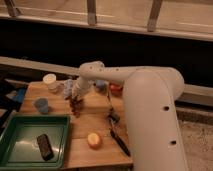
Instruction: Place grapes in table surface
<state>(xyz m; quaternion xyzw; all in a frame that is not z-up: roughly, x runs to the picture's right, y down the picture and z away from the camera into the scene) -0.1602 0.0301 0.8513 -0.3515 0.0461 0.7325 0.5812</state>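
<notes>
While our arm (pixel 150 100) is reaching across from the right, we are holding our gripper (pixel 76 96) low over the back-left part of the table surface (pixel 95 117). The grapes (pixel 76 103) are hanging as a dark clump right at the gripper's tip, just above or touching the wood; we cannot tell which. We cannot tell how the fingers are standing, since the grapes and the wrist are hiding them. A white cup (pixel 50 81) is standing behind and left of the gripper, and a blue cup (pixel 41 105) is sitting left of the grapes. A green tray (pixel 15 131) is lying at the front left, carrying a dark rectangular object (pixel 45 146). A yellow-orange fruit (pixel 93 140) is resting near the front edge, with a dark utensil (pixel 117 135) lying just to its right. Something red (pixel 116 89) is peeking out behind the arm.
</notes>
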